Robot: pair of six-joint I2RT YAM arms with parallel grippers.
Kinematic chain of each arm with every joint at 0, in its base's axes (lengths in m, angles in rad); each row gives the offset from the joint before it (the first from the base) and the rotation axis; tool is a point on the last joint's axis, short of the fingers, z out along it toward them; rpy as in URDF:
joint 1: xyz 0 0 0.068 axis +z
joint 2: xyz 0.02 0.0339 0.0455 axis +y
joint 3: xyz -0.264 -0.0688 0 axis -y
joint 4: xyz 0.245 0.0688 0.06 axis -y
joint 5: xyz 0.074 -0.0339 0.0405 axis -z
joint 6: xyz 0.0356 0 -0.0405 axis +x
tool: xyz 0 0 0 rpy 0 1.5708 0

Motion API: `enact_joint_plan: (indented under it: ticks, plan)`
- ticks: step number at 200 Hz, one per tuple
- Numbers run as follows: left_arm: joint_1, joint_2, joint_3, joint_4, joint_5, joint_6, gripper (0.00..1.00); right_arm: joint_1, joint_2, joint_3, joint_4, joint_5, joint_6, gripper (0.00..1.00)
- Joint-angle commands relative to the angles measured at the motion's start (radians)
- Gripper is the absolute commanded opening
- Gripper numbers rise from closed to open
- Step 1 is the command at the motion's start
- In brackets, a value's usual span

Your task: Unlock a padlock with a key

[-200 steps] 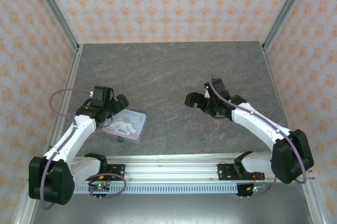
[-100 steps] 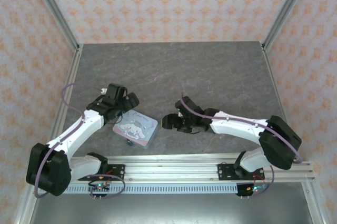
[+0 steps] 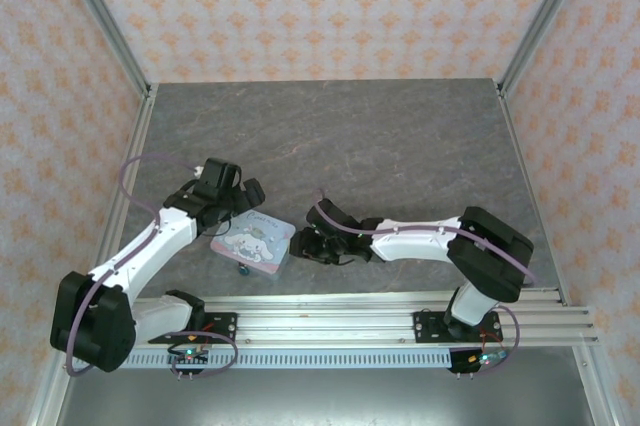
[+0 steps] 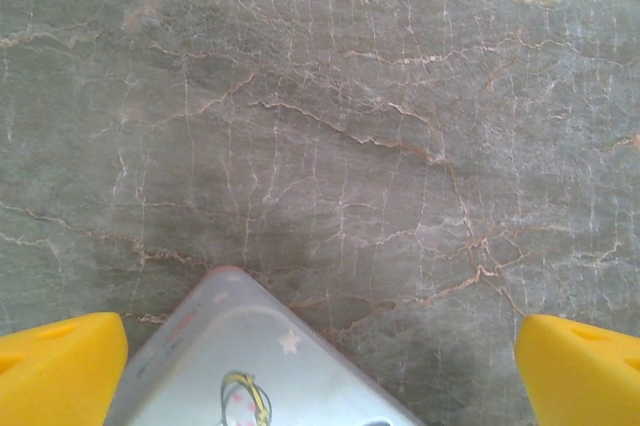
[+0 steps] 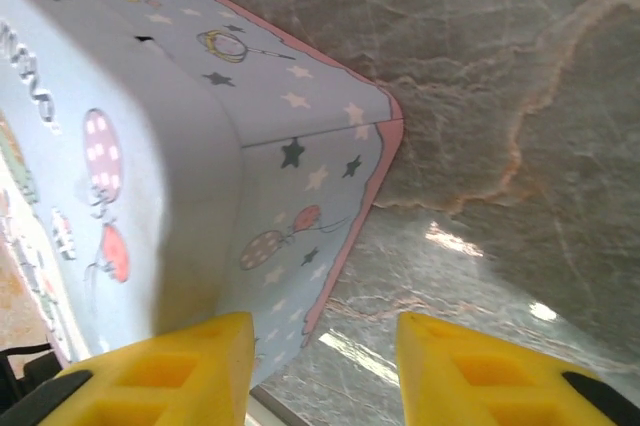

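Looks like a robotics lab test cell: stone-look tabletop (image 3: pixel 400 126) boxed in by orange-patterned wall panels (image 3: pixel 320 6) on aluminium posts (image 3: pixel 101 11), two white arms (image 3: pixel 150 246) bolted to a slotted rail (image 3: pixel 330 321) at the near edge.

White arms (image 3: pixel 150 246) with black joints, purple cables, yellow-padded jaws.

A grey, veined table (image 3: pixel 400 136) carries a pastel cartoon tin (image 3: pixel 252 243) lower left of centre, with a tiny padlock (image 3: pixel 241 268) at the tin's lower edge.
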Motion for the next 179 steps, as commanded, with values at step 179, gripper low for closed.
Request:
enact_joint_plan:
  ticks: [179]
  plan:
    - [0.018,-0.125,-0.031,-0.123,-0.056,0.077,1.0,0.006,-0.105,-0.021,0.095,0.065,0.08,0.46]
